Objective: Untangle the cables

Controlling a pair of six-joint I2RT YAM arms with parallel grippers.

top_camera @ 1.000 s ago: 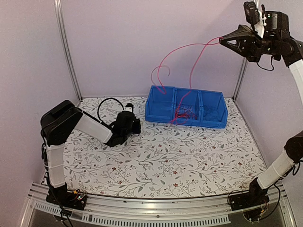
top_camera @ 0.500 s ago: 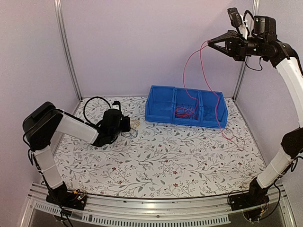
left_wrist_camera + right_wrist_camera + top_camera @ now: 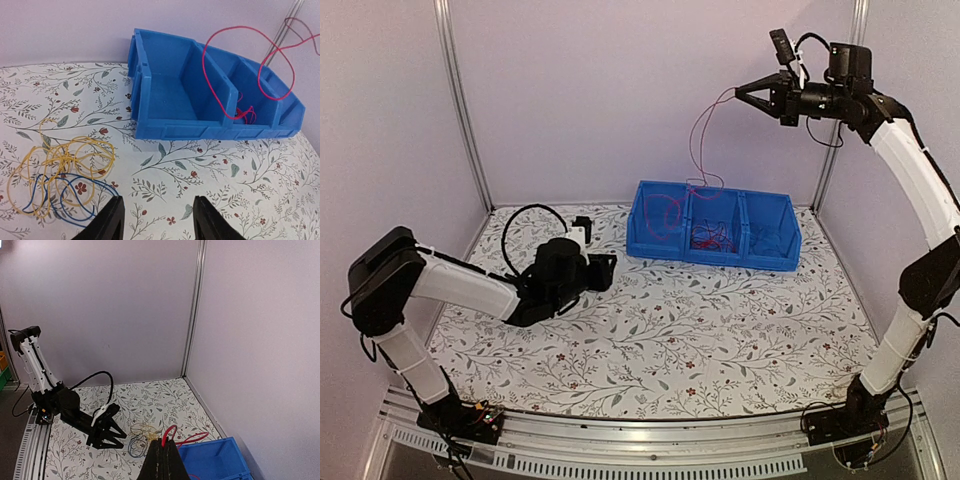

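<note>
White link shells, black joints on left arm [image 3: 460,285] and right arm [image 3: 915,180]. Black left gripper [image 3: 607,272], right gripper [image 3: 741,93]. Black cable loop [image 3: 517,222] at left wrist.

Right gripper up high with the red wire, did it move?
Yes. The right gripper has slid left, away from the corner post. From the top camera it now sits above the blue bin, shut on the red cable.

The walls [image 3: 620,90] are pale purple and plain. A shiny silver post [image 3: 462,110] stands in each back corner where two walls meet. The table [image 3: 700,340] has a white cover with gray leaves and tiny red flowers. A silver metal rail [image 3: 650,440] runs along its front edge. The light is soft and even.
</note>
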